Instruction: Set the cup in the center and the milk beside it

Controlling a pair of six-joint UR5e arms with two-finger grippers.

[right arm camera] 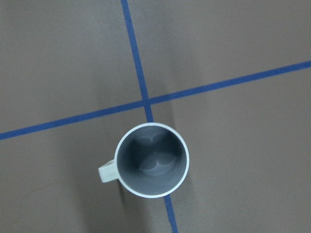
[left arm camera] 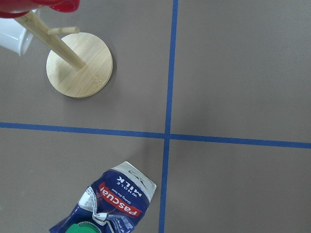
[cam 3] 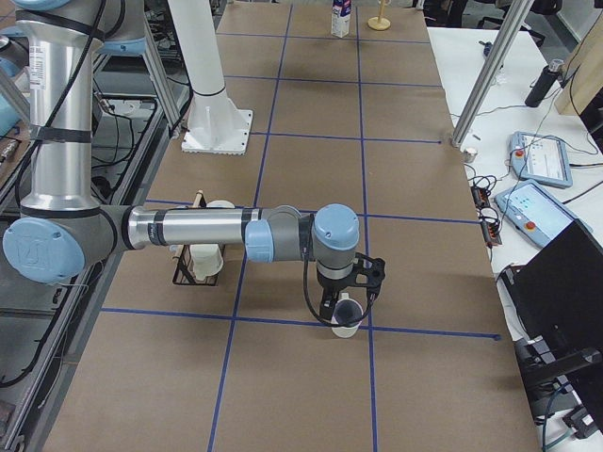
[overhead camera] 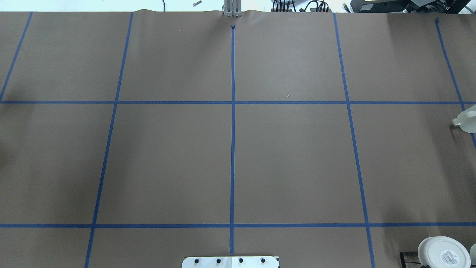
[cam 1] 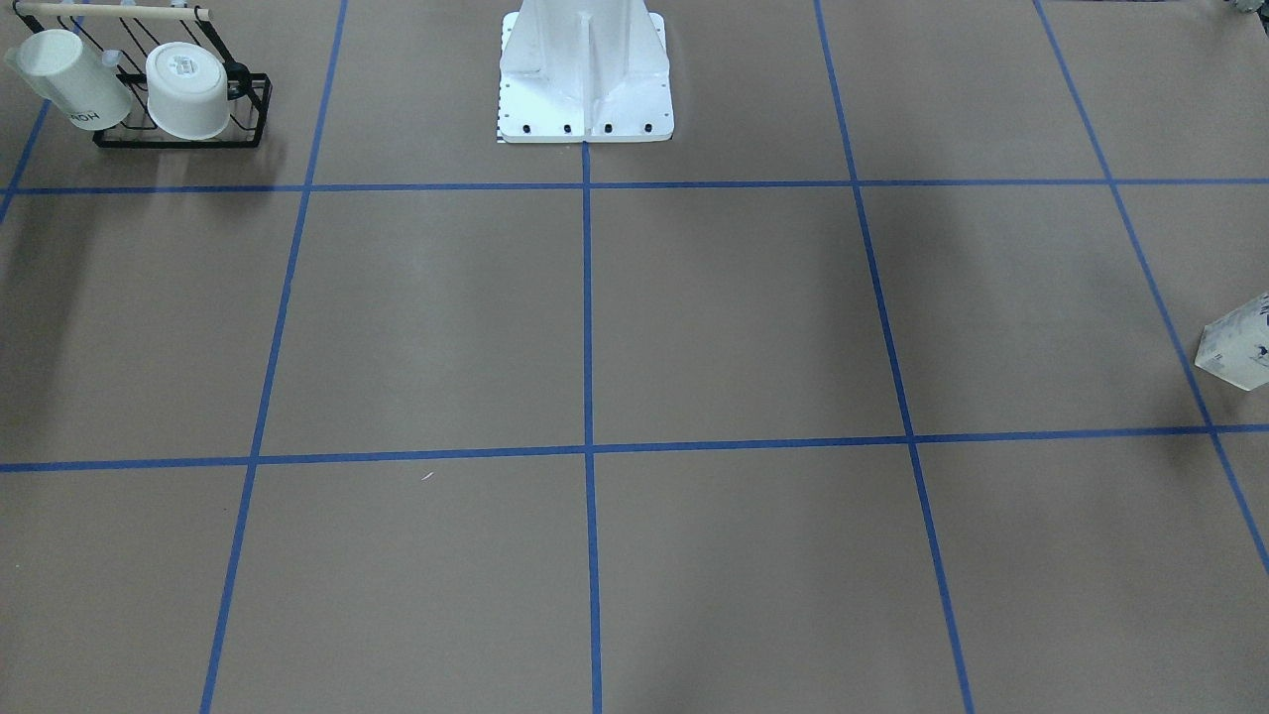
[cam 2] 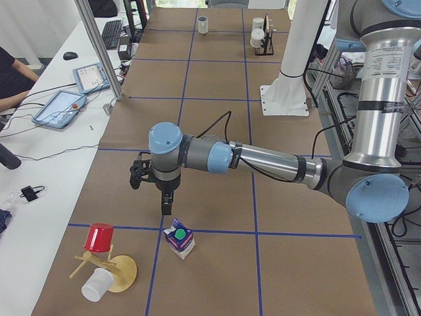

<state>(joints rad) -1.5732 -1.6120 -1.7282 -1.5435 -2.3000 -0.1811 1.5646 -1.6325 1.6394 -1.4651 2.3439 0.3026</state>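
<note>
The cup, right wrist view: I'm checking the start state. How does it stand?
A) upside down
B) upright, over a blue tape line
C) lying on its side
B: the cup shows its open mouth and grey inside from above, covering part of a blue tape line.

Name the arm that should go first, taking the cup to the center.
Right. In the exterior right view the right hand hangs directly over the cup, and its wrist camera looks straight down into it. The left hand is near the milk, far from the cup.
</note>
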